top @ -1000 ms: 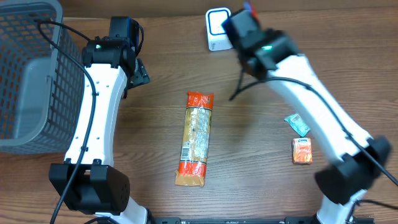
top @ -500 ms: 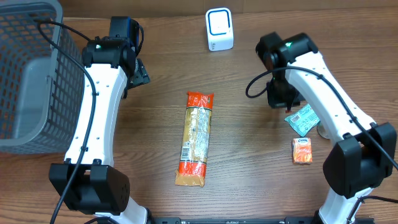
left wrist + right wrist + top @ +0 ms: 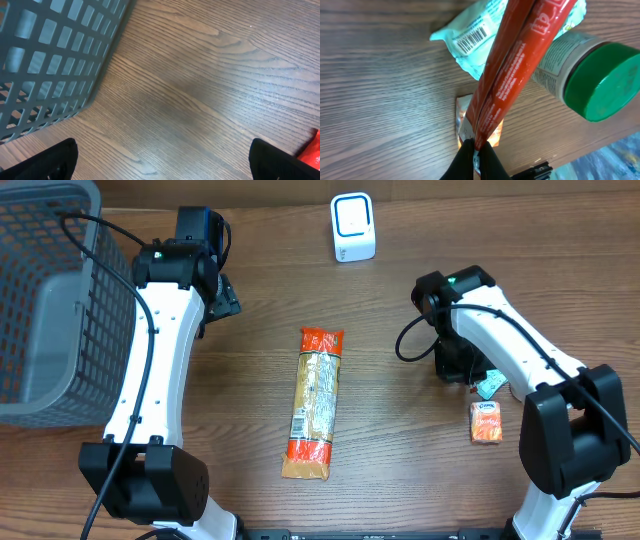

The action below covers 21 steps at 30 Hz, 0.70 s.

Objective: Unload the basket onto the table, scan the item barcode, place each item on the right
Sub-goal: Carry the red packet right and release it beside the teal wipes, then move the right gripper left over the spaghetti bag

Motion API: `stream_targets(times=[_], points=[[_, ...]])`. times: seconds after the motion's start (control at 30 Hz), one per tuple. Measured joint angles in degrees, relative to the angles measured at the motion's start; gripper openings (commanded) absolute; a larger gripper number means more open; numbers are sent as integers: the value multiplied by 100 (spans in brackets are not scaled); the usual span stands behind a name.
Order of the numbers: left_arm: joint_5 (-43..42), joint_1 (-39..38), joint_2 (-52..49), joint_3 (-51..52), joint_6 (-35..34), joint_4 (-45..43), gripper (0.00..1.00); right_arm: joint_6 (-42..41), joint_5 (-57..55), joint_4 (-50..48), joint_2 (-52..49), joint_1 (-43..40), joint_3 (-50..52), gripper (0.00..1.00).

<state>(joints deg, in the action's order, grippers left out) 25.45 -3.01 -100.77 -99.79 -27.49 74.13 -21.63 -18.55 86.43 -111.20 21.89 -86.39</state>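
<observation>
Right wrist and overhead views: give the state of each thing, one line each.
Left claw: open, empty.
Right claw: shut on red stick packet.
Bottle: green cap on.
Teal packet: lying flat, barcode up.
Orange packet: lying flat.
Long snack pack: lying flat, not held.
Scanner: upright.

Two robot arms, both built of smooth white shells linked by black joints. The left arm and the right arm each carry a loose black cable and end in a blocky black base. A small green light glows just behind each pincer. The left pincer has matte black fingers, as does the right pincer.
</observation>
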Motion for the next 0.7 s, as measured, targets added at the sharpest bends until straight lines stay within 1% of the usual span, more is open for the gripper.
stream_targets(times=[0.07,0.1,0.13,0.17,0.2,0.27,0.37,0.47,0.5,0.57,0.7], points=[[0,0,0,0,0,0,100,-22,-20,-24,0,0,70,11],[0,0,0,0,0,-2,100,-11,-33,-31,0,0,74,19],[0,0,0,0,0,0,100,-13,-39,-46,0,0,74,29],[0,0,0,0,0,0,100,-76,-46,-70,0,0,74,52],[0,0,0,0,0,0,99,-66,-61,-72,0,0,74,60],[0,0,0,0,0,0,100,-66,-68,-90,0,0,74,74],[0,0,0,0,2,0,100,-55,-92,-105,0,0,74,86],[0,0,0,0,0,0,100,-59,-28,-225,0,0,74,94],[0,0,0,0,0,0,100,-57,50,-323,0,0,74,100],[0,0,0,0,0,0,100,-46,352,-636,0,0,74,100],[0,0,0,0,0,0,100,-70,1445,-1510,0,0,83,100]])
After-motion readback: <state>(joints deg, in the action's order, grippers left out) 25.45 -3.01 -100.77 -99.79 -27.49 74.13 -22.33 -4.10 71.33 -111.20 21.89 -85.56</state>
